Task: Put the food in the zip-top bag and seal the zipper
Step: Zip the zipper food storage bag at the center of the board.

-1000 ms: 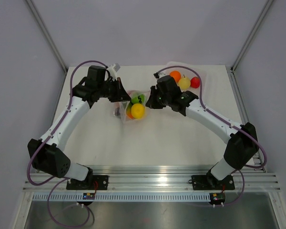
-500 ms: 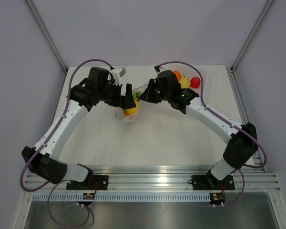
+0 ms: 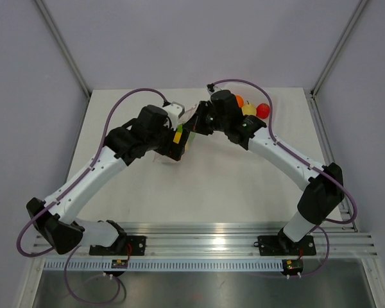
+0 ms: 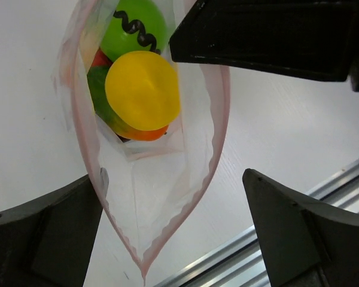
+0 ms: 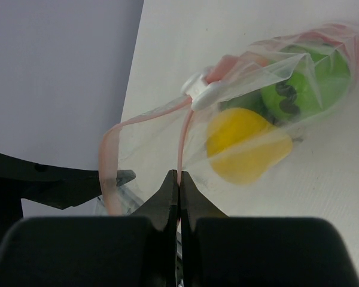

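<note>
Right jaws are pinched together on the thin pink zipper (image 5: 180,140), left jaws stand wide apart either side of the gaping mouth, gripping nothing. The clear, crinkly bag (image 4: 161,197) sits mid-worktop (image 3: 231,186) between the arms. That's slick film hanging on one small pinch, so a tug could slip it free — and the round, glossy yellow fruit (image 4: 142,89) and green fruit (image 4: 134,27) could roll straight out.
</note>
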Available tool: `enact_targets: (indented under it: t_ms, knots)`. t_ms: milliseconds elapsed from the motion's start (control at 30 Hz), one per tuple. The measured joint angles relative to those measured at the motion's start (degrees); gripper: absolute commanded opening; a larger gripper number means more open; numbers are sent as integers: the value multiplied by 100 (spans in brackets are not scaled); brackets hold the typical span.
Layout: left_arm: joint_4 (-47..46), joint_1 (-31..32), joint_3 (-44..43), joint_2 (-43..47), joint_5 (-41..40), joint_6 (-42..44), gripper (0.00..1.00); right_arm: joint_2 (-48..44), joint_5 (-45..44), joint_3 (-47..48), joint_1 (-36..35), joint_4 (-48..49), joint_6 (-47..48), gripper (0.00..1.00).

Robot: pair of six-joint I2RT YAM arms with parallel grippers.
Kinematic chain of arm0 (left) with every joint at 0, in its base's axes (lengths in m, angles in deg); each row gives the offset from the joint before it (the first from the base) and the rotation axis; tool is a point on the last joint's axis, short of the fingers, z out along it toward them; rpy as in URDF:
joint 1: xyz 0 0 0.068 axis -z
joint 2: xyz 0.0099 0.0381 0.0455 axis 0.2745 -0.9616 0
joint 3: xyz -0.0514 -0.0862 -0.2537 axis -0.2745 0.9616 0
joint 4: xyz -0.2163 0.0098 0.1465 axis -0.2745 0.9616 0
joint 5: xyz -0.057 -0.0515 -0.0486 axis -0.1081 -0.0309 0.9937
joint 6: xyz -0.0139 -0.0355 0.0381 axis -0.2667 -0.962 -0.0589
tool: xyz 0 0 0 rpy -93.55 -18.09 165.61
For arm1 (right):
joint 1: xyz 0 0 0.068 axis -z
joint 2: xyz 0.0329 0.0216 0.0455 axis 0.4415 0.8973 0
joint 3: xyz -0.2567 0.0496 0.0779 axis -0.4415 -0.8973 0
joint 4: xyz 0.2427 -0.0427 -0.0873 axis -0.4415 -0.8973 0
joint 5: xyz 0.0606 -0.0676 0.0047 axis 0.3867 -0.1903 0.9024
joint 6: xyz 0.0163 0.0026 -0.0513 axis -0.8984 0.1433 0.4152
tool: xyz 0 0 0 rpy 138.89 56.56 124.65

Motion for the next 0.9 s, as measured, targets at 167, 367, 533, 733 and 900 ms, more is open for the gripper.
enact_targets:
  t_ms: [167,367,533,733,900]
  knots:
    - [-164,208,129,-52,-553,87,90,0,37,33,0,-2,-42,0]
    - [-269,251,144,-52,-817,173,42,0,48,83,0,-4,-109,7]
    - [-256,376,144,-63,-890,254,0,0,61,192,0,-13,-140,54]
    - [-264,385,107,-63,-940,352,0,-149,2,442,50,-243,337,84]
    - [-299,256,83,-35,-651,568,0,-942,142,136,586,-350,839,84]
